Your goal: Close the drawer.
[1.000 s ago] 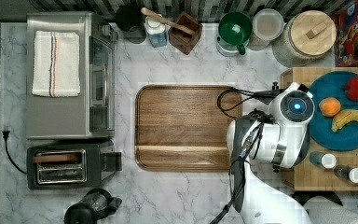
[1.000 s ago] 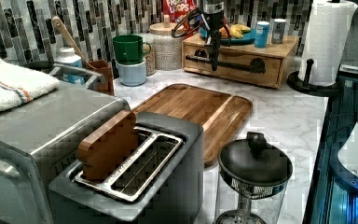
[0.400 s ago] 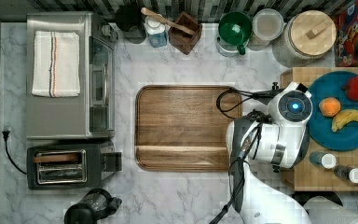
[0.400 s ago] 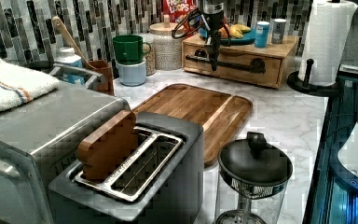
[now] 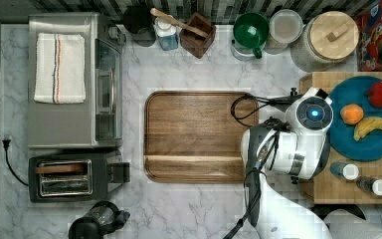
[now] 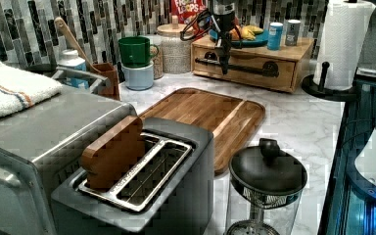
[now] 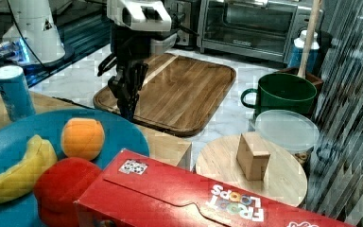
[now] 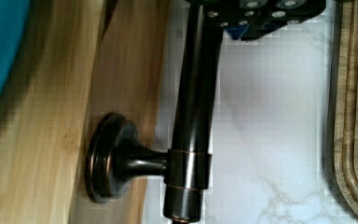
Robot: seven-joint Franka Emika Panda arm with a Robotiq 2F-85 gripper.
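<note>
The drawer [image 6: 247, 67] shows as a light-wood front with a dark bar handle [image 6: 235, 66], set under the butcher-block top [image 5: 338, 186] in the left view. Its front looks pushed in against the box, and its inside is hidden. My gripper [image 6: 223, 53] hangs straight down onto the handle near the left view's left end of the bar. In the right view the gripper [image 7: 127, 105] points down just past the blue plate's edge. Close up in the wrist view, the dark handle [image 8: 191, 116] and its round mount [image 8: 105, 161] stand off the wood front [image 8: 121, 70].
The dark wooden tray [image 5: 199, 137] lies on the marble counter beside the drawer. A blue plate [image 5: 365, 144] with fruit and two small bottles sits on the butcher-block top. A paper towel roll [image 6: 342, 41], mugs, jars, a toaster [image 5: 69, 177] and an oven [image 5: 72, 82] ring the counter.
</note>
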